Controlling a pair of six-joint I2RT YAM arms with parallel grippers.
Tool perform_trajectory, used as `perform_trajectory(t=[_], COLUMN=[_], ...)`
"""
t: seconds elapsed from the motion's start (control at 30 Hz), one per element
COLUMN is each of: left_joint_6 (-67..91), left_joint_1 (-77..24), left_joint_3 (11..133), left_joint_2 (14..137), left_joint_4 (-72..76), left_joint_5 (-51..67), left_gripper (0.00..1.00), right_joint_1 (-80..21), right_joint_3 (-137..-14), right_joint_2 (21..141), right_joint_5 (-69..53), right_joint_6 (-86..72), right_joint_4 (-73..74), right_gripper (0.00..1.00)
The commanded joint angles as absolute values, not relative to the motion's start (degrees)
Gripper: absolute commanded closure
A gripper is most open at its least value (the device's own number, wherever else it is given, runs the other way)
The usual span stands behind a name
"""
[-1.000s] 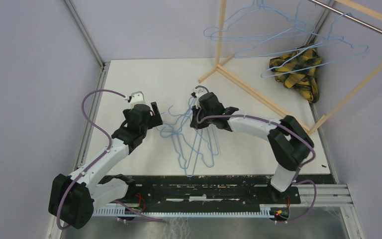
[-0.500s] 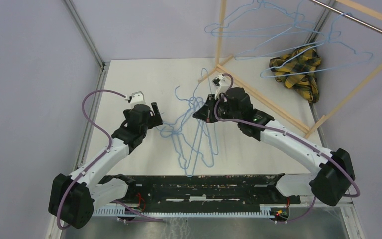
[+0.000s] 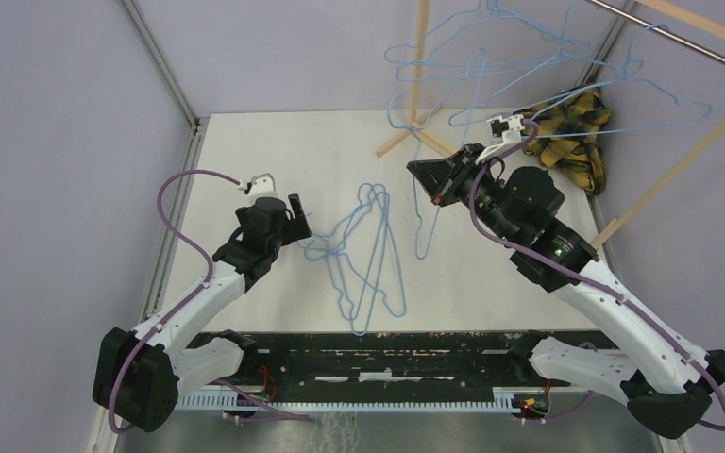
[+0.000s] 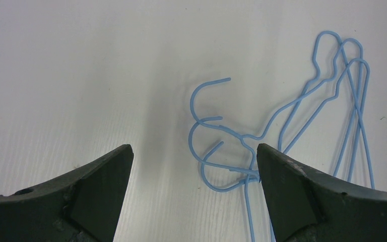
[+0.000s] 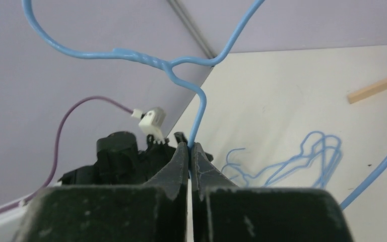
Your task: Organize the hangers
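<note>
Three light-blue wire hangers (image 3: 368, 255) lie overlapped on the white table, hooks to the left. My left gripper (image 3: 298, 219) is open and empty just left of those hooks; in the left wrist view the hooks (image 4: 192, 101) lie between and beyond its fingertips (image 4: 194, 151), the right finger at the twisted necks. My right gripper (image 3: 425, 179) is shut on another hanger (image 3: 421, 255) and holds it in the air above the table's middle right. The right wrist view shows the wire (image 5: 200, 111) pinched between the closed fingers (image 5: 191, 147). Several more hangers (image 3: 529, 57) hang on the rack at the back right.
The wooden rack frame (image 3: 491, 179) stands at the back right, its base bars on the table, a metal rail (image 3: 680, 38) above. A yellow-black plaid cloth (image 3: 566, 127) lies inside the frame. Grey walls close off the left and back.
My right gripper has lifted one hanger off the pile and carried it up and to the right, toward the rack. The left arm has not moved.
</note>
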State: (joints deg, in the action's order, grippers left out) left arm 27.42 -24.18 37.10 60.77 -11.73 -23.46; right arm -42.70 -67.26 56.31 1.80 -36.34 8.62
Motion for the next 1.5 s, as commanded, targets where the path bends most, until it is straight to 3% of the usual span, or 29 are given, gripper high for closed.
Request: perform_trajectory(t=[0.0, 0.17, 0.97, 1.47], left_joint_6=[29.29, 29.1, 27.6, 27.6], left_joint_1=[-24.06, -24.01, -24.04, -24.01], left_joint_3=[39.14, 39.7, 41.54, 41.13], left_joint_2=[59.21, 59.36, 58.72, 58.9], left_joint_4=[-10.84, -11.01, -13.27, -13.4], left_joint_5=[-23.3, -22.8, -22.41, -22.68], left_gripper=[0.01, 0.01, 0.01, 0.01], right_joint_1=[-42.49, -41.27, -32.29, -27.34], right_joint_3=[-64.31, -64.73, -85.41, -90.99], right_joint_2=[58.43, 61.21, 79.0, 83.97], right_joint_5=[14.88, 18.76, 4.76, 10.88], right_joint_6=[-37.88, -36.05, -51.46, -51.59], right_joint_4=[0.45, -6.44, -19.19, -20.12], right_gripper=[1.0, 0.99, 0.99, 0.99])
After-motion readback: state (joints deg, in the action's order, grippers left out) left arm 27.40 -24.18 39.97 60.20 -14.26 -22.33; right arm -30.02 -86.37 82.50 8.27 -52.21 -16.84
